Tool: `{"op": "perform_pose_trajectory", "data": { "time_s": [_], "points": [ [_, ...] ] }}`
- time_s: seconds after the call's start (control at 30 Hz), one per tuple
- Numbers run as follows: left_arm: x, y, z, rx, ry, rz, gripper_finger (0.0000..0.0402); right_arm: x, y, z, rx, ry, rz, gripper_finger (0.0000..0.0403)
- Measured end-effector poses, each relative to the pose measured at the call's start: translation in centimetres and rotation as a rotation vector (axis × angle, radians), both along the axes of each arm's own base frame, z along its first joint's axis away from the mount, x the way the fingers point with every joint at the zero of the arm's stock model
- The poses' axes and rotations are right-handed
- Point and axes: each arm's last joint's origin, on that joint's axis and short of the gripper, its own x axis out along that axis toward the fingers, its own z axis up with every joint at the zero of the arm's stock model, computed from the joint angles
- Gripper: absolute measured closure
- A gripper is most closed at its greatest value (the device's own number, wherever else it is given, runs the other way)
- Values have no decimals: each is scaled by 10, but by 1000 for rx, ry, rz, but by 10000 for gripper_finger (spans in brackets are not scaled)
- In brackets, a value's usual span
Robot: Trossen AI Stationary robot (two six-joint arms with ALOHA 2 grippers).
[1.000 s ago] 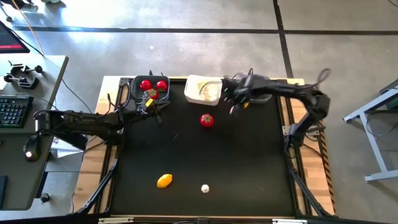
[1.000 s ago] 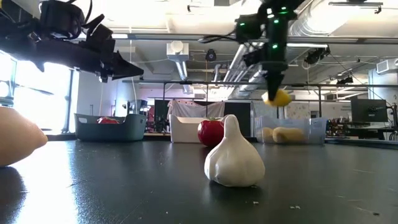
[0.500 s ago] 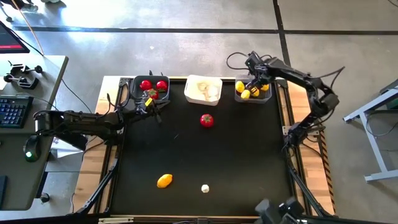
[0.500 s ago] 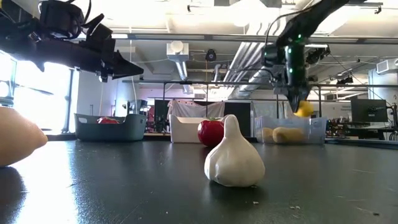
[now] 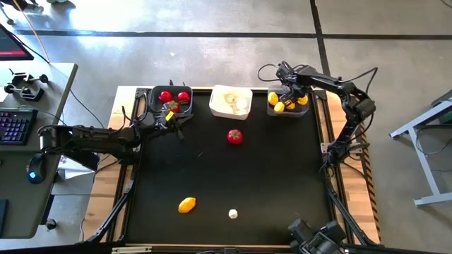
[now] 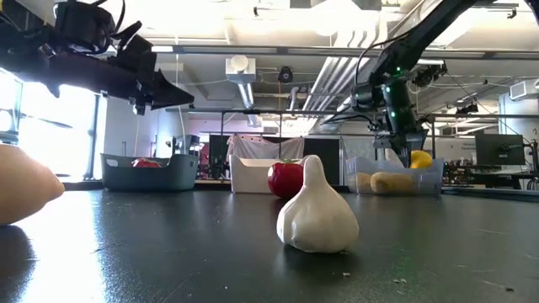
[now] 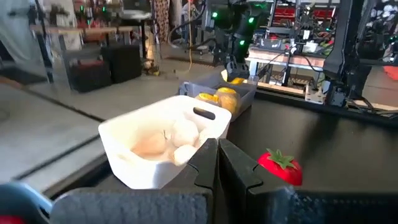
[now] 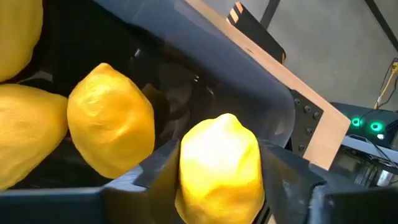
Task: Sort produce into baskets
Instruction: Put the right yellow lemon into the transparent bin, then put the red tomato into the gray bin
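Even overhead light fills the high view, and the matte black table top casts only faint shadows. In the low view, a bright window at the left edge glares, and the near yellow oval lemon is out of focus. In the right wrist view, the close yellow lemon shows washed-out highlights.

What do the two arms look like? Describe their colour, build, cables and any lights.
Both arms are dark, slim and jointed, ending in two dark fingers. The left arm carries a small yellow mark near its gripper. The right arm has thin black cables looping along it, and green lights glow near its wrist.
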Motion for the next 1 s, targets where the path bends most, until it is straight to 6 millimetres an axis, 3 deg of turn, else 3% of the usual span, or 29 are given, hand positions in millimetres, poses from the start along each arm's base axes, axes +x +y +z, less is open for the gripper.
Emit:
{"op": "perform_pose_trajectory", "data": {
  "time_s": [0.2, 0.37, 0.47, 0.67, 0.87, 1.0],
  "points": [
    [-1, 0, -6, -44, 48, 3, 401, 4, 3, 0, 0, 1, 17, 142],
    [0, -1, -6, -38, 48, -19, 401, 3, 6, 2, 19, 17, 39, 130],
    [0, -1, -6, -40, 47, -43, 401, 10, 16, 15, -22, -13, 82, 159],
    [0, -2, -6, -19, 58, -75, 401, 37, 48, 44, -144, -159, 173, 274],
    [1, -3, -6, -22, 56, -108, 401, 67, 92, 36, -203, -336, 320, 382],
    [1, -4, -6, -26, 55, -149, 401, 81, 130, 24, -236, -504, 444, 393]
  ]
}}
